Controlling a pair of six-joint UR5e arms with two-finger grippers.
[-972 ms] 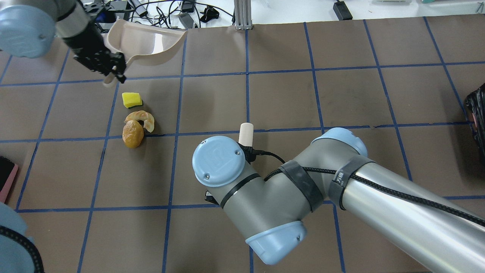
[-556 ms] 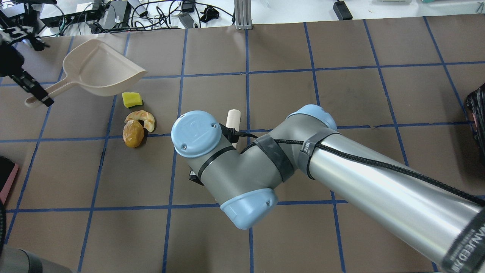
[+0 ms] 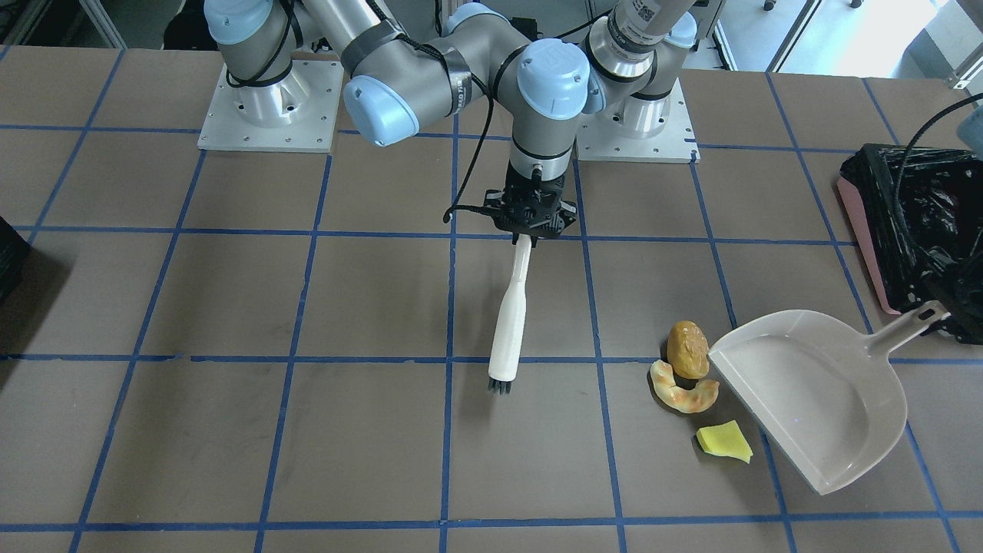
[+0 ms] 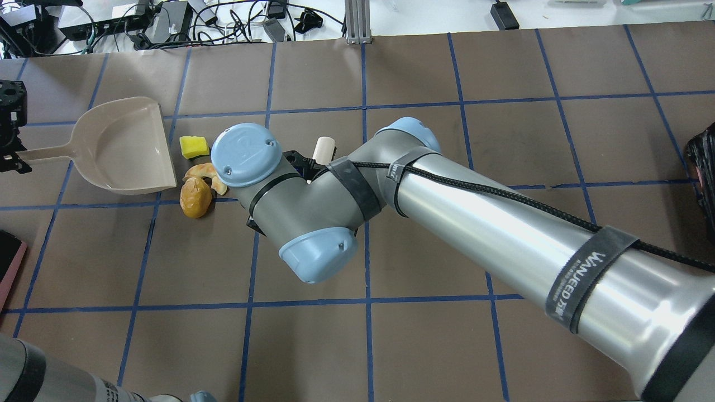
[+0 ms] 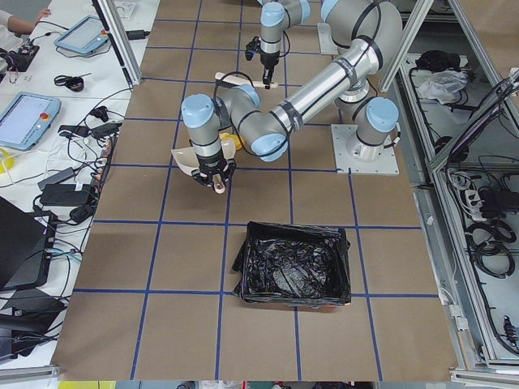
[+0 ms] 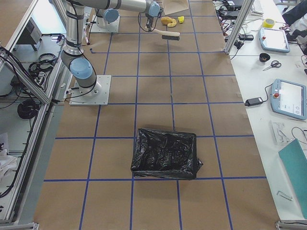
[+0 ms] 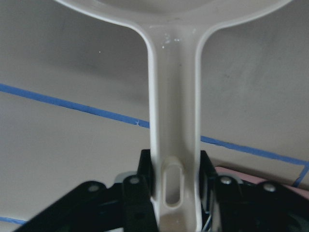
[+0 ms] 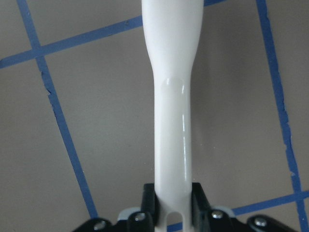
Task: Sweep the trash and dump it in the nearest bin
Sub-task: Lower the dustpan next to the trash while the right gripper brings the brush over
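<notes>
Gripping the dustpan (image 3: 814,392) by the end of its handle, our left claw (image 7: 175,176) is closed firmly on it, so the pan's open lip hovers above the table (image 3: 230,307) near the trash (image 3: 686,362): bread lump (image 3: 687,346), crescent (image 3: 683,395) and yellow wedge (image 3: 724,443). Our right claw (image 3: 532,224) is clamped on the brush (image 3: 511,315) handle, bristles down, with the trash between brush and pan, which we judge suits a push into the pan. The bin (image 3: 862,238) sits near the pan's handle.

Overhead, the right arm (image 4: 447,190) hides most of the brush (image 4: 324,148) and part of the crescent piece (image 4: 198,170) from you; the bin (image 4: 12,271) is cropped.
</notes>
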